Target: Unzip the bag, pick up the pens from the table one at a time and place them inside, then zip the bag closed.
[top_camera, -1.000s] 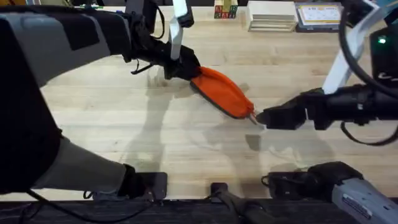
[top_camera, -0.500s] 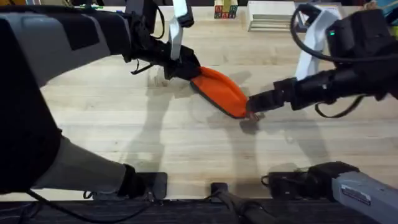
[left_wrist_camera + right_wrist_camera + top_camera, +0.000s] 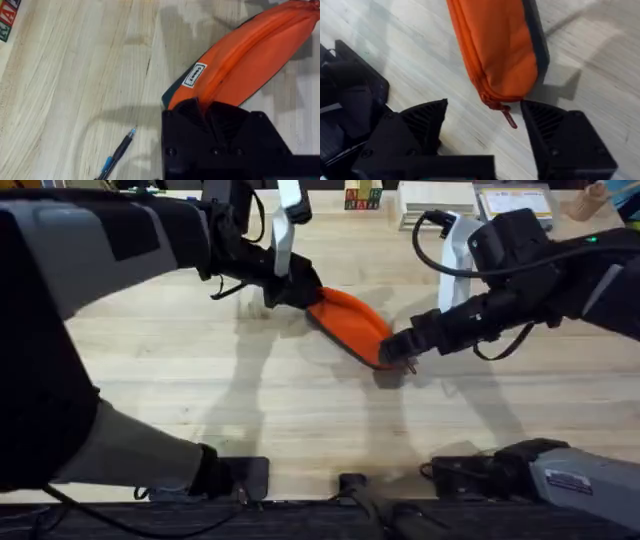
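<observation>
Now the bag (image 3: 350,326) lies diagonally mid-table (image 3: 250,400), upper-left end clamped by the left end effector (image 3: 300,292); the right end effector (image 3: 482,125), fingers apart, straddles the pull tab (image 3: 509,119).

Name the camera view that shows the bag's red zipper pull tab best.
The right wrist view: the red pull tab hangs off the end of the orange bag, sharp and unobstructed, between the open right gripper fingers. In the overhead view it is a tiny speck at the gripper's tips. The left wrist view shows the bag's clamped opposite end.
</observation>
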Controlling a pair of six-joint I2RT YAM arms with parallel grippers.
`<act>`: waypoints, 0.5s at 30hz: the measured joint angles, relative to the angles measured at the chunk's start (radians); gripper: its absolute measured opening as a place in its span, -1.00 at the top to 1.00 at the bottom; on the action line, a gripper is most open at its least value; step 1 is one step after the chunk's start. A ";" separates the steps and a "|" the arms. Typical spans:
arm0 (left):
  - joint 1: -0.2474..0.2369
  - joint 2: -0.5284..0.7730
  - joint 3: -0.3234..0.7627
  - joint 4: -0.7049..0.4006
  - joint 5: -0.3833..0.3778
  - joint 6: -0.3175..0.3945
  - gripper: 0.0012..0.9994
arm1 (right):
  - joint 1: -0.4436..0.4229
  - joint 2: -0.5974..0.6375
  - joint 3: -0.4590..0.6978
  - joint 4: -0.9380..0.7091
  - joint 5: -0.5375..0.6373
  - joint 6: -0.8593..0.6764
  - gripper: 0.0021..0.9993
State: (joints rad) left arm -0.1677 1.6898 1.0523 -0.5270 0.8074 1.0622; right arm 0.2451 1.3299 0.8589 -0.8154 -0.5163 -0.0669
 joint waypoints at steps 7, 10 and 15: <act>0.000 0.000 0.000 0.000 0.000 0.000 0.92 | 0.000 0.000 0.000 -0.003 0.000 0.000 -0.17; 0.000 0.000 0.000 0.000 0.000 0.000 0.92 | 0.000 0.000 0.000 -0.004 0.000 0.000 -0.02; 0.000 0.000 0.000 0.000 0.000 0.000 0.92 | 0.000 0.000 0.000 -0.014 0.024 0.000 0.30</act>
State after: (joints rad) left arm -0.1677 1.6901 1.0523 -0.5270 0.8074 1.0622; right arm 0.2451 1.3300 0.8589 -0.8297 -0.4921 -0.0669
